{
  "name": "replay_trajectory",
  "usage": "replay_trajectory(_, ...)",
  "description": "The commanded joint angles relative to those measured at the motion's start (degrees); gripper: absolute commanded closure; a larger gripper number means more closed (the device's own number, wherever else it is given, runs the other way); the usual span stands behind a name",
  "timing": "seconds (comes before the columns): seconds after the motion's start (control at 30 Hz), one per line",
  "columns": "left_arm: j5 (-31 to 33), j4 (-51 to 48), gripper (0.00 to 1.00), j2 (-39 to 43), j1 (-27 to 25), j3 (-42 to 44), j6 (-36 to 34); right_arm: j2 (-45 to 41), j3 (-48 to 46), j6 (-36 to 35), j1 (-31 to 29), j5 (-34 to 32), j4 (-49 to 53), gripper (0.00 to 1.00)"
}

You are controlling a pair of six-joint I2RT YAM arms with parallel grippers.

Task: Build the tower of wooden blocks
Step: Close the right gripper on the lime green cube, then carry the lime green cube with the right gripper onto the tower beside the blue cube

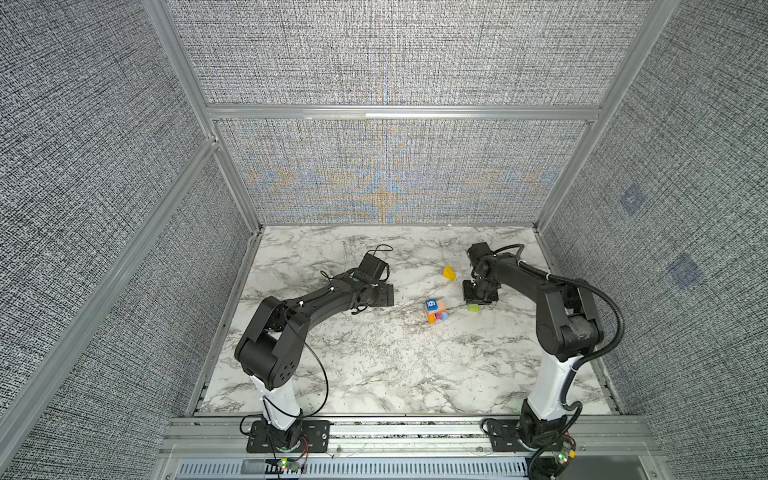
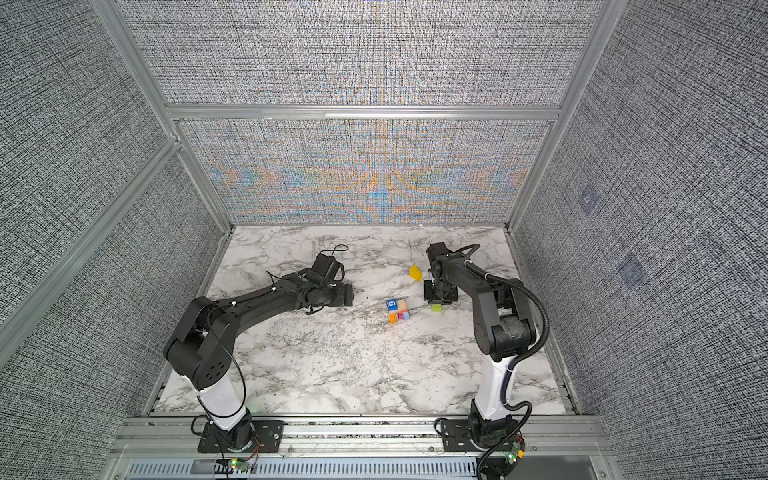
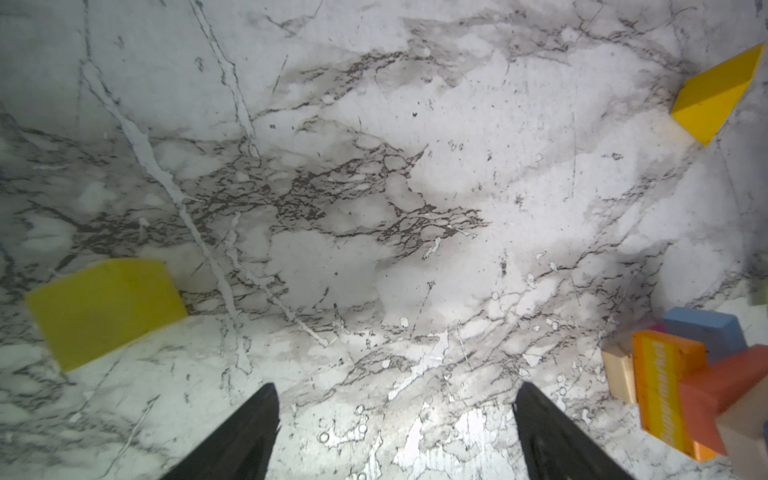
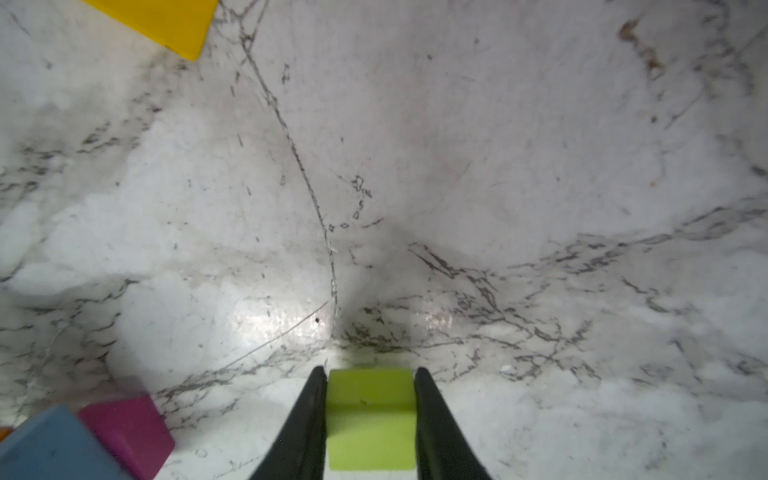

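Observation:
The tower (image 1: 436, 311) (image 2: 397, 311) is a low cluster of orange, magenta, light blue and bare wood blocks, with a blue numbered face on top, right of the table's middle. My right gripper (image 4: 370, 374) (image 1: 476, 302) points down just right of it. Its fingers press both sides of a lime green cube (image 4: 371, 415) (image 1: 473, 307) that rests on the marble. A yellow wedge (image 1: 449, 272) (image 3: 715, 95) lies behind the tower. My left gripper (image 3: 397, 399) (image 1: 386, 296) hangs open and empty left of the tower (image 3: 685, 374). A yellow block (image 3: 104, 307) lies near it.
The marble table (image 1: 374, 365) is boxed in by grey fabric walls on an aluminium frame (image 1: 399, 112). In the right wrist view a magenta block (image 4: 129, 432) and a light blue block (image 4: 50, 449) of the tower sit close beside the gripper.

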State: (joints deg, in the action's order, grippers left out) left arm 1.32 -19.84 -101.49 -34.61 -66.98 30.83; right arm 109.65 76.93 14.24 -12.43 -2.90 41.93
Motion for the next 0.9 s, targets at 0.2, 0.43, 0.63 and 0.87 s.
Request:
replay_trajectory(0.2,-0.20,-0.73,0.11,3.73,0.13,2.09,-0.24,-3.89,1.77,0.27,-1.71,0.17,4.96,0.74)
replay_trajectory(0.43,-0.61,-0.64,0.11,6.72,0.14,4.20,0.18,-6.45,4.20,0.99,-3.99,0.22,7.97,0.74)
replay_trajectory(0.63,-0.70,-0.64,0.11,8.74,0.15,5.66,0.53,-6.73,7.07,1.64,-7.03,-0.66,10.04,0.74)
replay_trajectory(0.87,-0.31,-0.37,0.11,10.96,0.10,8.04,1.08,-6.02,9.70,2.35,-10.61,-0.53,11.23,0.74)
